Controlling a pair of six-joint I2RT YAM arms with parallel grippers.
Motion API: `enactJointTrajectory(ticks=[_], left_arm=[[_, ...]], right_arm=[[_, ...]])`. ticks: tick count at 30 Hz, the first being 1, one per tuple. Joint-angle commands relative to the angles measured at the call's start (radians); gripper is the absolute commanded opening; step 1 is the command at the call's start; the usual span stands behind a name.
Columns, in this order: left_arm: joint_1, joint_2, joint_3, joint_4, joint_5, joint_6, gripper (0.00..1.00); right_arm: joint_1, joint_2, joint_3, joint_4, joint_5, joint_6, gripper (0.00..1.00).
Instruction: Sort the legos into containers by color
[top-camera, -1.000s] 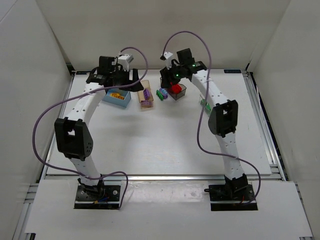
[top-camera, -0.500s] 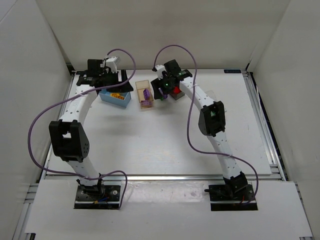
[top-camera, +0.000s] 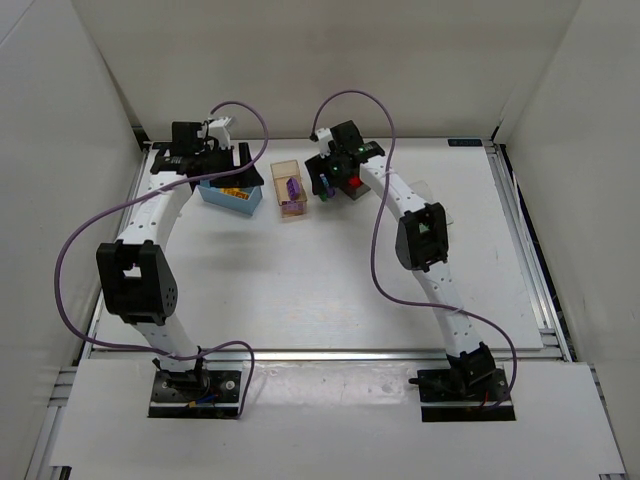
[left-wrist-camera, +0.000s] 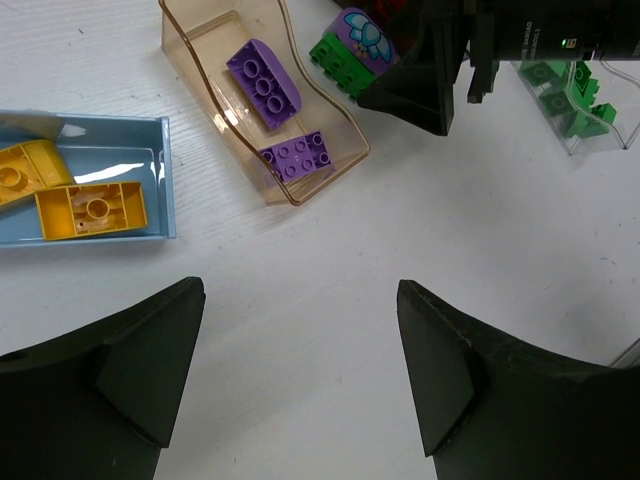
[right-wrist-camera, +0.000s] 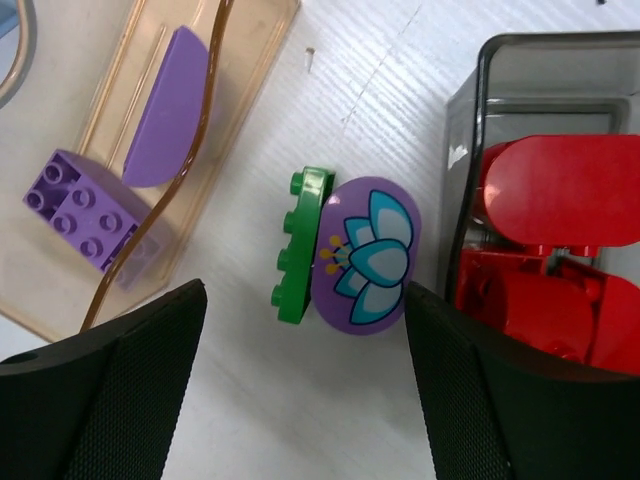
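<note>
One mixed clump (right-wrist-camera: 345, 250), a green brick (right-wrist-camera: 298, 245) pressed onto a purple flower-printed brick (right-wrist-camera: 368, 252), is shown lying on the table (left-wrist-camera: 400, 250) between the tan-orange bin (right-wrist-camera: 205, 110) and the dark grey bin (right-wrist-camera: 468, 150), touching neither. It is not yet sorted, presumably because its two colours must be parted first. The right gripper (right-wrist-camera: 300, 350) is held above it with its jaws spread wide and nothing between them, framing the clump as if for a grasp. The left gripper (left-wrist-camera: 300, 350) is likewise spread and empty over bare table, kept clear of the right arm. Two purple bricks (right-wrist-camera: 85, 205) are counted in the tan-orange bin and two yellow bricks (left-wrist-camera: 90, 208) in the light blue bin (left-wrist-camera: 165, 180). At least two red bricks (right-wrist-camera: 560, 190) are seen in the dark grey bin. Green bricks (left-wrist-camera: 560, 95) are seen in the clear bin (left-wrist-camera: 612, 135); their number cannot be told.
</note>
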Motion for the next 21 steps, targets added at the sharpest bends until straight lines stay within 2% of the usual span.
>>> enactJointTrajectory(ticks=[1,8,14,21], left_arm=[[0.008,-0.077,-0.011,-0.001,0.023,0.003,0.88],[0.009,-0.074,-0.017,-0.001,0.023,0.004,0.88],[0.009,-0.072,-0.022,-0.001,0.025,-0.001,0.88],[0.011,-0.074,-0.029,-0.001,0.032,0.003,0.88]], right_arm=[[-0.003,0.024,0.043,0.044,0.036,0.023,0.83],[0.013,0.041,0.042,0.09,0.07,0.0,0.93],[0.016,0.064,0.042,0.122,0.088,-0.006,0.91],[0.017,0.059,0.007,0.121,0.091,-0.052,0.62]])
